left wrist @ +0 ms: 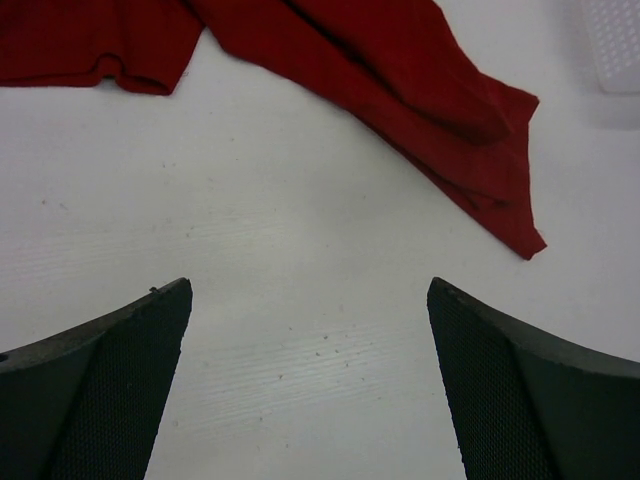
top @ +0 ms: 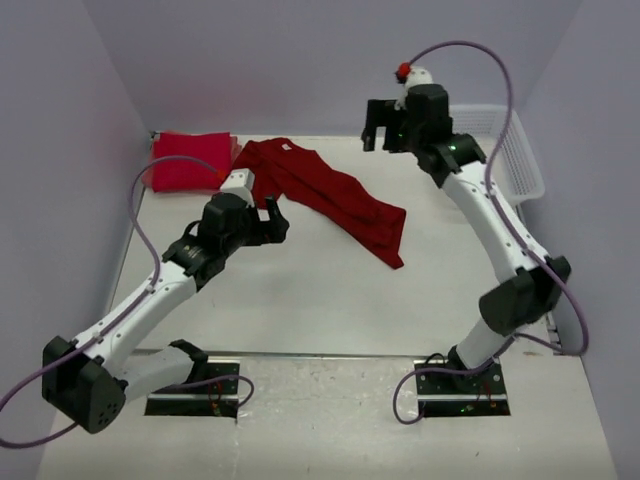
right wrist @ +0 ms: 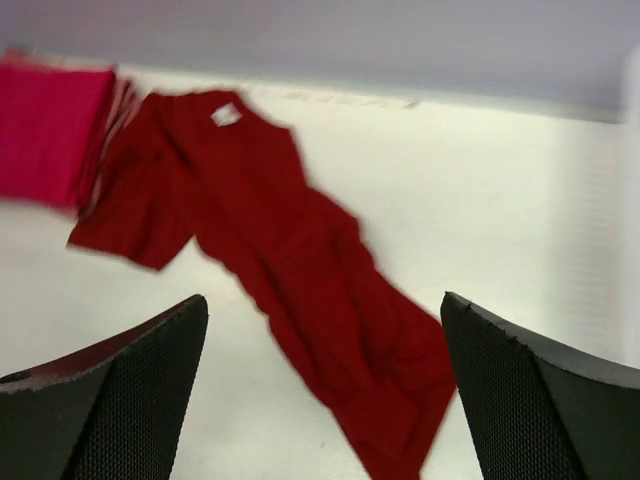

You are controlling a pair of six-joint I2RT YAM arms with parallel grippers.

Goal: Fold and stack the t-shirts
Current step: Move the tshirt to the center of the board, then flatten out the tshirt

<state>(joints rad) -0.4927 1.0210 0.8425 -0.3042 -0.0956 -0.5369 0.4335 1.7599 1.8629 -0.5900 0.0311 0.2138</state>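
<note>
The table (top: 300, 300) carries everything. Across its far middle the crimson shirt (top: 330, 195) lies loose and drawn out on a diagonal, collar toward the far left, hem toward the near right and one sleeve spread. It looks laid down for folding, not yet folded. The basket (top: 520, 150) stands at the far right edge, probably as the supply bin; what it contains I cannot tell. The stack (top: 190, 160) of folded bright red shirts sits in the far left corner, just beside the crimson collar, likely parked there out of the working area. The right gripper (top: 378, 125) hangs above the far edge, jaws wide and holding nothing. The left gripper (top: 272, 222) sits low beside the shirt's near edge, equally wide and empty, seemingly placed to take a sleeve or hem. A small white tag (right wrist: 224, 114) shows inside the collar, its print too blurred to read; no other writing is visible.
</note>
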